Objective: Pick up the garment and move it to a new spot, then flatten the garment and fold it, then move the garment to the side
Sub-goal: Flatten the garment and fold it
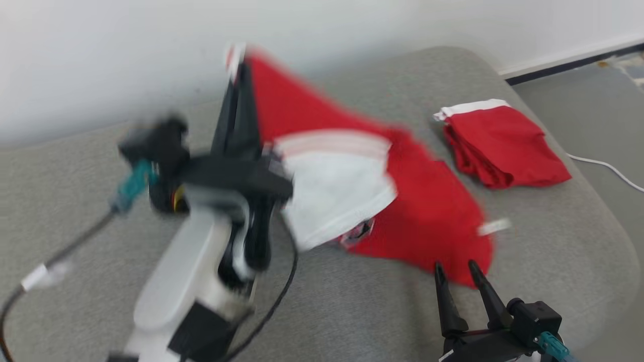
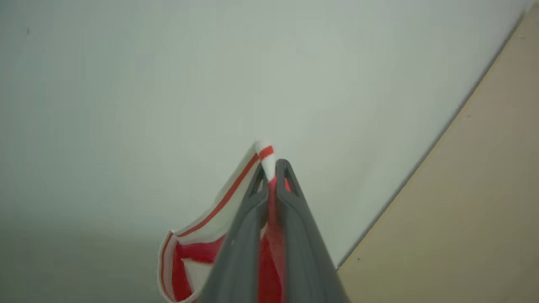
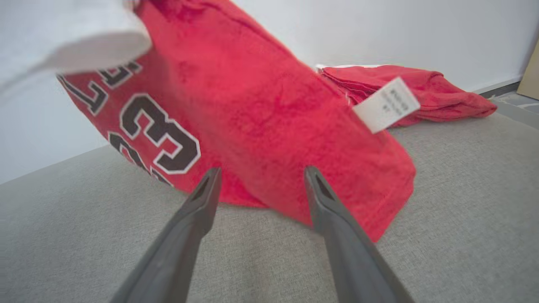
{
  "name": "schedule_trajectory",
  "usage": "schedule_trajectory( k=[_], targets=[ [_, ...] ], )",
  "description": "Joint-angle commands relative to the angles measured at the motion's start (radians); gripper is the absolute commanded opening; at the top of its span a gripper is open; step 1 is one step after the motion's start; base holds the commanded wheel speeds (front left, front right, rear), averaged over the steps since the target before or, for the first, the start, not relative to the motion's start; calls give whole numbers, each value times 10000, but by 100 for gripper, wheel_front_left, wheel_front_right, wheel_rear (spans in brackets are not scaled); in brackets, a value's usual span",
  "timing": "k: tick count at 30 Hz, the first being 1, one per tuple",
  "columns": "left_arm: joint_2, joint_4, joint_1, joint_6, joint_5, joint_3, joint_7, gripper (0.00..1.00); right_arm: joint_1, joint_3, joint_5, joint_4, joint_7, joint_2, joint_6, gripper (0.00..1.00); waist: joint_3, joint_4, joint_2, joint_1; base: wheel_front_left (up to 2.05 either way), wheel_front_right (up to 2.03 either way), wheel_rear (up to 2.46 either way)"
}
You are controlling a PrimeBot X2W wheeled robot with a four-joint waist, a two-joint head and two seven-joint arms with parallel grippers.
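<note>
One grey cushion (image 1: 352,311) meets a white wall (image 1: 100,50); left fingers (image 2: 294,219) pinch the garment (image 1: 432,211), right fingers (image 3: 332,219) spread.

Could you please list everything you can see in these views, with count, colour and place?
jersey: one, red with white trim, lifted by a corner, lower part on the cushion
folded garment: one, red, white edge, on the cushion right of the jersey
label: one, white, on the jersey
cushion: one, grey, under both garments
cable: one, white, on the floor at right
wall: one, white, behind
left gripper: one, dark, shut on the jersey's corner
right gripper: one, dark, open, near the jersey's lower edge
</note>
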Motion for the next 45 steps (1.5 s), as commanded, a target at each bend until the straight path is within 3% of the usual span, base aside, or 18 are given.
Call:
schedule_trajectory(
  k=[1, 9, 20, 27, 36, 40, 45],
  targets=[
    [125, 389, 992, -49, 201, 228, -30, 0, 11, -34, -38, -52, -11, 17, -25, 100, 168, 577, 0, 1, 0, 0, 0],
    [319, 1384, 3505, -146, 653, 1763, -31, 0, -100, 35, -211, -45, -11, 17, -25, 100, 246, 1293, 0, 1, 0, 0, 0],
    [156, 1152, 4225, -341, 1416, 3170, -32, 0, 55, 59, -398, 31, -11, 16, -25, 100, 21, 1600, 0, 1, 0, 0, 0],
    [47, -691, 5062, -164, 1607, 2934, -32, 0, 276, -77, -509, -18, 0, 19, -25, 100, -191, 2094, 0, 1, 0, 0, 0],
    [85, -3612, 6666, 844, 1582, 1971, 841, 0, 321, -120, -489, -96, 39, 18, -25, 100, -241, 2587, 0, 1, 0, 0, 0],
    [437, -3195, 6289, 923, 1734, 2094, 1044, 0, 137, 4, -430, -101, 49, 18, -25, 100, -96, 2484, 0, 1, 0, 0, 0],
    [813, -960, 5136, 783, 1970, 2146, 1177, 0, -52, 110, -322, -50, 35, 16, -25, 100, 106, 2156, 0, 1, 0, 0, 0]
  ],
)
